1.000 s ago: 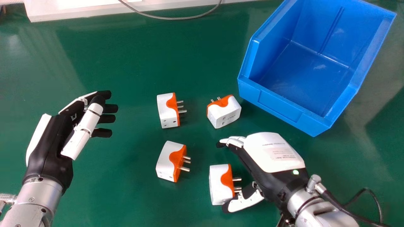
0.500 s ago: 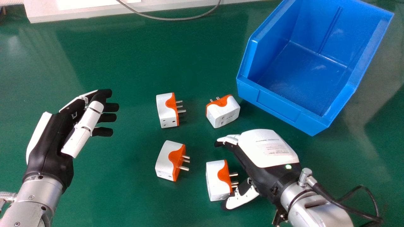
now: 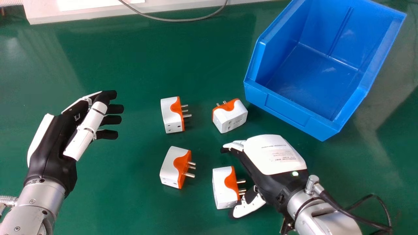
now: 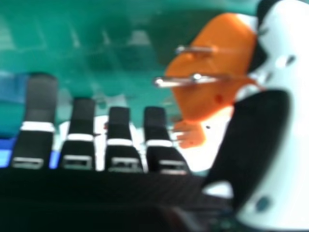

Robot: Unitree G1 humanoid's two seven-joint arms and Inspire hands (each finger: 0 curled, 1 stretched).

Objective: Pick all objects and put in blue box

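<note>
The right robot hand (image 3: 276, 156) is released, its fingers extended over the worktop (image 3: 130, 195), with the nearest plug adapter (image 3: 222, 189) lying by its thumb (image 3: 249, 208), prongs towards the palm. Contact between thumb and adapter looks possible, though I can't be certain. To grip well, it should bring the fingers round the white body opposite the thumb, close evenly so the prongs don't twist it away, then lift clear before crossing to the blue box (image 3: 285, 111). The left robot hand (image 3: 54, 140) is nearly closed, over the worktop's left side.
</note>
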